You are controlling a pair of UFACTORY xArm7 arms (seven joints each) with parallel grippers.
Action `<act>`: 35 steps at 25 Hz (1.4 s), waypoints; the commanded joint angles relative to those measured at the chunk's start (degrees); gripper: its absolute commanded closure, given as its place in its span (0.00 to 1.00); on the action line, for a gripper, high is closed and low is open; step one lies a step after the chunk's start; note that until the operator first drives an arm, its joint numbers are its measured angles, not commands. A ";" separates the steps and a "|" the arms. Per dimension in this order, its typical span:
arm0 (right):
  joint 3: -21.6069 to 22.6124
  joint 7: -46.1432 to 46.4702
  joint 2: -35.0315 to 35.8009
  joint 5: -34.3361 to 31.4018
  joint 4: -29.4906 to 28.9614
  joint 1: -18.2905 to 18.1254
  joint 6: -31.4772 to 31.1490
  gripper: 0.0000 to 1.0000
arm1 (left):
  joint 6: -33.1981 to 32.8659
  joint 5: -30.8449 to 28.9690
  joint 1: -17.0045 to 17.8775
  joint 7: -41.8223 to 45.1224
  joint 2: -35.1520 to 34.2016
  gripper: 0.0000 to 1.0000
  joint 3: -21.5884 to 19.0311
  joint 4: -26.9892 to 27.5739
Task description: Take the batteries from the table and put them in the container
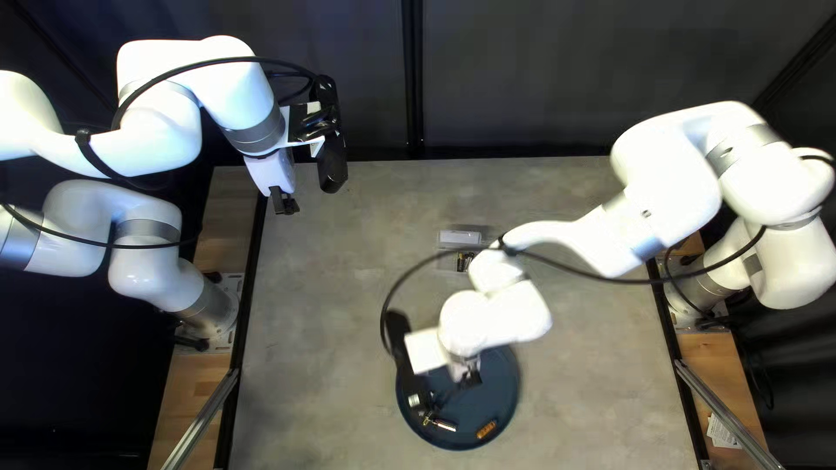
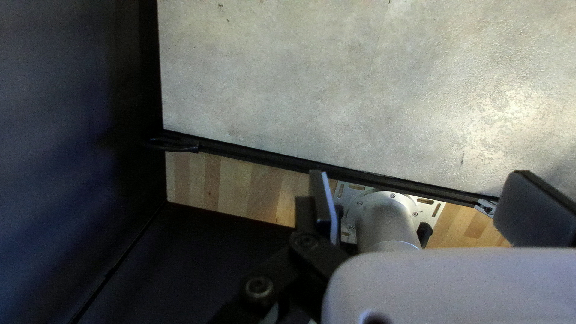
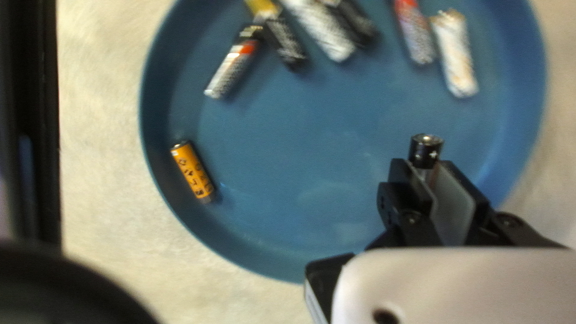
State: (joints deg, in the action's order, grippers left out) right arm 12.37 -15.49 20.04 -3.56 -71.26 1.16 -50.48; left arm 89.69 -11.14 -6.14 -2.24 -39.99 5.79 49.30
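In the top left view, a dark curtain (image 1: 522, 87) hangs across 12 o'clock, split by a black upright (image 1: 413, 78). Wooden strips (image 1: 716, 357) show at 8 and 4 o'clock, each crossed by a slanting silver rail (image 1: 205, 416); a white label (image 1: 723, 432) lies at 4 o'clock.

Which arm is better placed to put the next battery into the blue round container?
Right. The right arm has a black-topped battery between its jaws, over the blue round container, so it probably needs only to lower and release. The left arm hangs near the far left corner of the table, jaws open.
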 commanded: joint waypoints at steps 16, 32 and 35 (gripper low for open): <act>-5.33 -21.42 -4.52 0.55 6.26 -0.09 7.37 1.00 | 0.00 0.00 0.00 0.00 0.00 0.00 0.00 0.00; -9.87 -54.44 1.92 -7.64 -7.11 7.19 -7.80 1.00 | 0.00 0.00 0.00 0.00 0.00 0.00 0.00 0.00; -11.23 -56.05 -1.20 -7.13 -1.46 5.58 -3.99 1.00 | 0.00 0.00 0.00 0.00 0.00 0.00 0.00 0.00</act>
State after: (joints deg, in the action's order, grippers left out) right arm 2.28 -70.06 21.41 -11.50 -77.04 8.21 -57.43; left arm 89.69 -11.14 -6.14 -2.24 -39.99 5.79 49.30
